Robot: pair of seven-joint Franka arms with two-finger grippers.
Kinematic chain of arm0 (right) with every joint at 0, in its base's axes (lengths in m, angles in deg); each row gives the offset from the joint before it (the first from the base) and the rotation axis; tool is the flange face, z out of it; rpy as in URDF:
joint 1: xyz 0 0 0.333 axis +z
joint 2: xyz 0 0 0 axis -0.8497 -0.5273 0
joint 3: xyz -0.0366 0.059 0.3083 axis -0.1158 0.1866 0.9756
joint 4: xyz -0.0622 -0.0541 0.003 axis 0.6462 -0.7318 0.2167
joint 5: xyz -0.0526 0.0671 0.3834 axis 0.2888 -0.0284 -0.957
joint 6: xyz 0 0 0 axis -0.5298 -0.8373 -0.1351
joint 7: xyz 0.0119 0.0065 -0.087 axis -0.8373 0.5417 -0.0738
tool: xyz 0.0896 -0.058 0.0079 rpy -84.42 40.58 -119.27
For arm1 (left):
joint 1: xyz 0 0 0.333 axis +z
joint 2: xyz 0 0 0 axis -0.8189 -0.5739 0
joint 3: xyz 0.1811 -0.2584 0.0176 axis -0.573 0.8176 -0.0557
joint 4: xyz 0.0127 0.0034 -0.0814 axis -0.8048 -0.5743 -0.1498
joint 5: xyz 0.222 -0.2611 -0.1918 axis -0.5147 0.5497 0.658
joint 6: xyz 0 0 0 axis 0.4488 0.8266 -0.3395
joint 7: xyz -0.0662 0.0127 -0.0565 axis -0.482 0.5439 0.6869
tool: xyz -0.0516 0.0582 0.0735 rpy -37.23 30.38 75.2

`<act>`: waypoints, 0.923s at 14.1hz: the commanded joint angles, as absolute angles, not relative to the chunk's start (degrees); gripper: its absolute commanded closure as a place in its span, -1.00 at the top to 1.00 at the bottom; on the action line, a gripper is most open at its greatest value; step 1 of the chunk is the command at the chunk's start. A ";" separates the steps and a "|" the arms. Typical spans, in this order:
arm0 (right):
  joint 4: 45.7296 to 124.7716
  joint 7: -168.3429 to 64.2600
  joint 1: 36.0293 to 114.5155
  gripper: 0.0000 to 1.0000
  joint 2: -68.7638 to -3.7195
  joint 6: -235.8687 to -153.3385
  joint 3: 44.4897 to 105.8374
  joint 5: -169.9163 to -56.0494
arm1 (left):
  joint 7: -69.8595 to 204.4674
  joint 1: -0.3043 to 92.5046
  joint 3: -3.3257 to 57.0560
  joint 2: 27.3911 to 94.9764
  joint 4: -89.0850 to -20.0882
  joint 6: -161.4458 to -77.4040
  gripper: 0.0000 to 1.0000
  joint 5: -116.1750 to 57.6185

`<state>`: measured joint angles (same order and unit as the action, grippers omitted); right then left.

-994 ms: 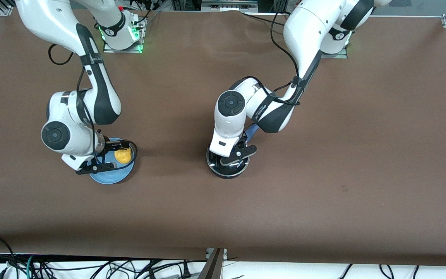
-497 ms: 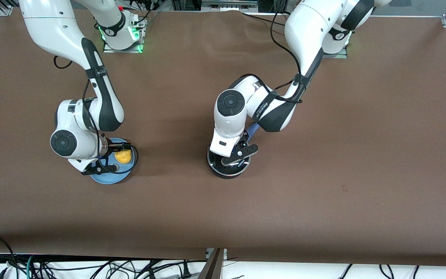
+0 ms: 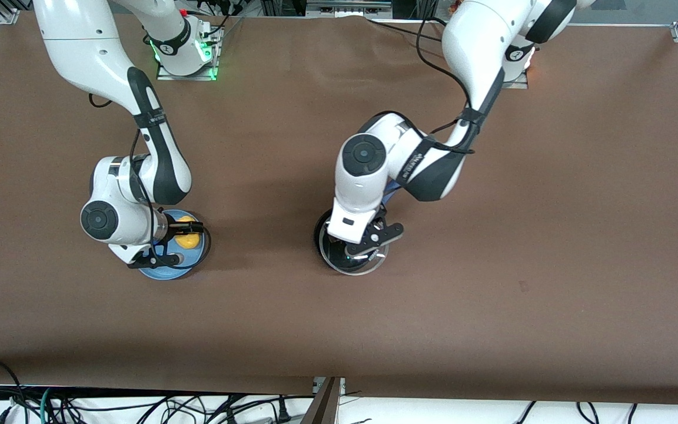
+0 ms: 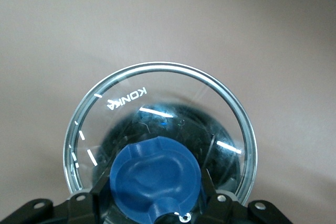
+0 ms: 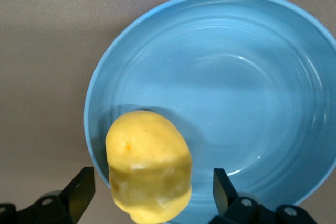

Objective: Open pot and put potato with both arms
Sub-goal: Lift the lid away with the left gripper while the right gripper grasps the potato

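Now the left arm's black two-finger pincer (image 3: 368, 244) sits over the small round black saucepan (image 3: 322, 234), its fingers (image 4: 94, 192) pressed against either side of the blue knob (image 4: 156, 178) of the clear glass lid (image 3: 355, 263). In the front view the lid sits off-centre from the black pot, shifted toward the front camera and the left arm's end of the brown counter (image 3: 551, 235), so that a crescent of the pot's dark rim shows at the edge toward the right arm. Whether the lid has cleared the rim I cannot tell. In the left wrist view the glass disc with its metal band (image 4: 163, 66) takes up the lower middle of the picture, and the dark inside of the pot shows through it under the knob. A bit of the pot's blue handle (image 3: 391, 191) shows under the left arm's wrist.

Toward the right arm's end of the counter, well apart from the pot, lies the flat round blue plate (image 3: 165, 272). The right arm's pincer (image 3: 177, 241) is over this plate with the lumpy yellow-orange potato (image 3: 186, 238) between its fingers (image 5: 79, 190). In the right wrist view the potato (image 5: 148, 165) sits between the two black fingers without clearly touching either, so the pincer stands wide around it, and the potato lies near the plate's rim (image 5: 94, 108).
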<state>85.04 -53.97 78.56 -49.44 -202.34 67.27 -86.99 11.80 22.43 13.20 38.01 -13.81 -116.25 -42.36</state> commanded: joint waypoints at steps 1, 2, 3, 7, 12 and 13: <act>85.72 -52.50 78.21 0.75 -48.90 -203.17 67.43 -88.35 | 23.53 27.36 13.55 43.11 -17.17 -114.33 0.19 -39.85; 85.72 -51.89 78.21 0.57 -48.90 -203.17 67.43 -88.35 | 27.14 29.12 13.46 45.30 -20.06 -114.32 0.18 -39.85; 85.63 -51.71 78.21 0.40 -48.90 -203.09 67.43 -88.70 | 31.09 31.05 13.55 47.15 -22.87 -114.41 0.17 -39.77; 84.85 -51.54 78.30 -0.23 -48.73 -202.30 67.43 -89.23 | 46.38 37.82 13.55 52.43 -31.14 -114.76 0.14 -39.76; 77.92 -56.70 79.88 -0.23 -48.20 -193.36 67.52 -90.46 | 70.10 48.97 13.20 58.49 -43.88 -119.40 0.14 -38.53; 75.98 -59.94 80.75 -0.23 -48.20 -190.81 67.52 -90.72 | 74.15 50.48 12.50 59.46 -46.69 -121.51 0.14 -38.53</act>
